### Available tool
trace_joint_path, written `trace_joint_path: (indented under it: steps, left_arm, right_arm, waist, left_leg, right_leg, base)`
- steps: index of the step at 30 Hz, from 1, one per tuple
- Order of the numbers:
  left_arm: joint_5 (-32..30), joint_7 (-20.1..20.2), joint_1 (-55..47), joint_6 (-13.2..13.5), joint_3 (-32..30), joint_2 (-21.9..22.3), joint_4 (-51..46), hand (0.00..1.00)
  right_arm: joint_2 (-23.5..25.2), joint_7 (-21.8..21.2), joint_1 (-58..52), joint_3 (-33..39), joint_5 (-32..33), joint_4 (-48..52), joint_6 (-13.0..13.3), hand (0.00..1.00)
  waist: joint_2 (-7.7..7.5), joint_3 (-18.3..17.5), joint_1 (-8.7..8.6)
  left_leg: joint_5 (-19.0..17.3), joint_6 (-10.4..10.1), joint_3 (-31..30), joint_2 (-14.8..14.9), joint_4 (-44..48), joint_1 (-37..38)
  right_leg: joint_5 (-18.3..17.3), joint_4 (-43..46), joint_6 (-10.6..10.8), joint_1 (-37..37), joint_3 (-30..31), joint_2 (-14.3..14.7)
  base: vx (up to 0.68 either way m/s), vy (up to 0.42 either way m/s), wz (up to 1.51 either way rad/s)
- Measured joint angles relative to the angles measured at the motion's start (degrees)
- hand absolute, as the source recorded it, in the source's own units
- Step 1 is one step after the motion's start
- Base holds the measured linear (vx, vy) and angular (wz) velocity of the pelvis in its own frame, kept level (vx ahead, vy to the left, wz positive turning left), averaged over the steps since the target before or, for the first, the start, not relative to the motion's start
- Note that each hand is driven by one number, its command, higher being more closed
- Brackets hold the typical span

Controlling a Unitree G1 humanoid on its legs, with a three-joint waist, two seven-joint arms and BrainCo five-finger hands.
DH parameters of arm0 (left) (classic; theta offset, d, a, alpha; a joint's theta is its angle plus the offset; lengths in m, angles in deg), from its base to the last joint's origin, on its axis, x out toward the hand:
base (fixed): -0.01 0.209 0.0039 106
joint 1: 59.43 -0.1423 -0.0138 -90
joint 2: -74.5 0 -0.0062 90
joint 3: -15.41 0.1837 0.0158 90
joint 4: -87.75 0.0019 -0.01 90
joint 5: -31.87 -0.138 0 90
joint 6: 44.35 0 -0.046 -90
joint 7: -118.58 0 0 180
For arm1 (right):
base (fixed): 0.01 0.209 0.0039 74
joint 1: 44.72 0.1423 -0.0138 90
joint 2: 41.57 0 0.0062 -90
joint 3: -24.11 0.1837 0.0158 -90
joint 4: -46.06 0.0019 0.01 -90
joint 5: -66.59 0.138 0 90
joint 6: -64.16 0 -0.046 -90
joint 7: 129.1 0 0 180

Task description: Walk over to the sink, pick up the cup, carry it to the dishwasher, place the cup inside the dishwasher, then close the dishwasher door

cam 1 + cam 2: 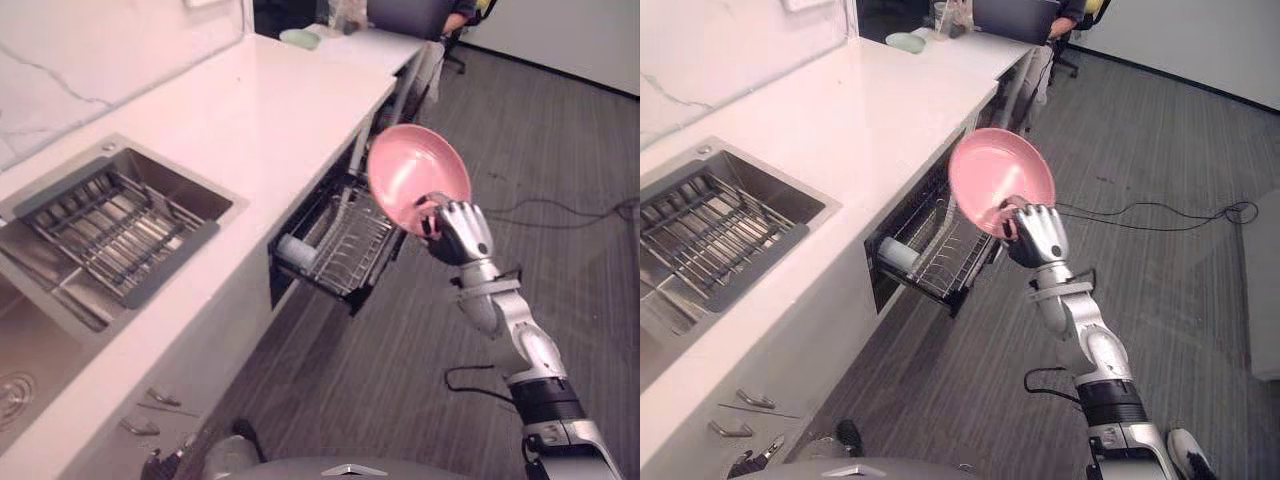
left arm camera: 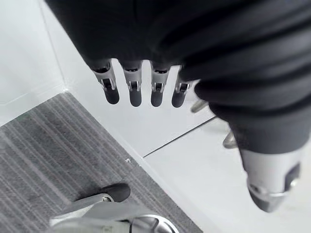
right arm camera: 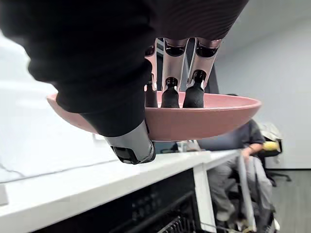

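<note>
- A long white counter (image 1: pixel 270 110) runs along the wall above a grey floor (image 1: pixel 520 130), with a steel sink (image 1: pixel 110 215) set into it.
- Under the counter the dishwasher (image 1: pixel 285 272) is pulled open, its wire rack (image 1: pixel 350 240) showing.
- The right hand (image 1: pixel 462 232) grips a pink bowl (image 1: pixel 410 175) (a bowl, not a cup) by the rim, fingers (image 3: pixel 170 94) curled inside and thumb beneath.
- The bowl is held roughly level well above the rack's outer side; the rack lies below it, toward the counter.
- The left hand (image 2: pixel 135 90) hangs slack-fingered by the cabinet, so the right is nearer.

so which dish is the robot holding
The pink bowl, gripped at its rim by the right hand; the pale green dish sits far off on the counter.
</note>
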Motion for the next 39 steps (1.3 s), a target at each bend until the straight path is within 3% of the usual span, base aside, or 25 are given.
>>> trace_joint_path:
  steps: [4,8,9,13,17,24,31,36,38,39]
  left_arm:
    - [-0.4,0.0,0.1,0.0,-0.2,-0.1,-0.1,0.00]
    - [-0.6,0.1,0.3,-0.1,-0.4,-0.3,-0.1,0.00]
    - [-0.4,0.2,0.6,-0.1,-0.3,-0.8,-0.1,0.00]
    - [0.2,0.5,2.8,-0.1,-0.3,-2.4,-0.2,0.00]
    - [2.7,1.3,7.2,0.3,0.0,-2.9,-1.3,0.00]
    - [8.3,2.6,9.7,1.2,2.8,-4.5,-4.4,0.00]
    - [12.0,4.0,12.8,-0.4,7.4,-4.8,-4.7,0.00]
    - [14.9,5.6,14.0,-1.6,13.2,-4.2,-4.7,0.00]
    - [16.0,6.0,13.9,-2.0,15.6,-3.5,-4.8,0.00]
    - [16.1,6.3,13.8,-2.1,16.2,-3.3,-4.8,0.00]
  right_arm:
    - [0.1,0.0,0.0,-0.2,1.0,-2.6,-0.8,1.00]
    - [0.1,0.1,3.7,-0.3,1.1,-7.6,-2.1,1.00]
    - [0.0,0.1,7.1,-0.3,1.7,-10.2,-3.3,1.00]
    - [-0.6,0.3,16.2,-1.9,3.4,-16.3,-5.8,1.00]
    - [-3.5,0.4,26.4,-5.6,6.2,-22.6,-8.1,1.00]
    - [-6.9,0.0,37.5,-12.5,10.8,-29.4,-9.6,1.00]
    - [-13.5,-2.6,48.1,-16.6,16.2,-35.5,-10.6,1.00]
    - [-16.6,-4.8,56.1,-19.3,18.3,-38.4,-11.3,1.00]
    - [-18.1,-6.7,59.3,-20.5,19.6,-40.0,-11.7,1.00]
    - [-18.2,-7.5,59.6,-20.4,20.8,-40.2,-12.0,1.00]
  waist:
    - [-0.60,1.0,0.95]
    - [1.51,2.7,1.55]
    - [2.21,3.7,1.70]
    - [2.30,7.4,2.08]
    - [2.88,11.4,2.98]
    - [4.61,16.4,3.54]
    - [7.99,19.7,3.90]
    - [11.68,21.5,4.90]
    - [14.39,22.6,5.09]
    - [14.85,22.5,5.23]
  left_leg:
    - [3.2,0.0,-2.4,-0.7,-2.7,-1.4]
    - [4.5,-0.4,-5.6,0.0,-2.7,-5.0]
    - [5.3,-0.3,-6.7,0.4,-2.7,-7.2]
    - [6.3,0.7,-7.6,0.5,-2.7,-10.9]
    - [7.0,1.9,-7.6,-0.4,-2.3,-14.4]
    - [7.4,2.8,-9.1,-1.4,-2.3,-16.9]
    - [7.7,3.1,-11.1,-2.3,-2.3,-21.9]
    - [8.0,3.3,-13.5,-3.3,-2.3,-23.7]
    - [8.2,3.2,-15.5,-4.1,-2.3,-24.0]
    - [8.1,3.2,-15.6,-4.2,-2.3,-24.2]
  right_leg:
    - [-3.5,-0.7,1.4,-0.5,-2.0,0.6]
    - [-4.4,0.1,0.7,-3.5,-3.2,1.2]
    - [-3.5,-0.3,0.1,-5.4,-3.1,1.8]
    - [-0.2,-3.0,-0.7,-7.8,-3.1,2.7]
    - [2.9,-5.6,-0.5,-10.1,-3.0,2.7]
    - [4.2,-6.2,0.5,-12.9,-2.5,1.9]
    - [5.2,-5.7,0.5,-18.6,-1.4,1.3]
    - [5.3,-4.2,0.6,-21.6,-0.1,-0.2]
    - [4.7,-2.7,1.0,-22.5,0.0,-1.3]
    - [4.5,-2.0,1.1,-23.0,0.2,-1.6]
  base:
    - [-0.13,-0.045,0.28]
    - [-0.17,0.028,0.21]
    - [-0.14,0.032,0.10]
    - [-0.07,0.054,0.02]
    - [0.00,0.064,0.00]
    - [0.02,0.031,-0.02]
    - [0.01,0.007,-0.06]
    - [0.04,0.033,-0.05]
    - [0.04,0.057,0.03]
    - [0.03,0.067,0.04]
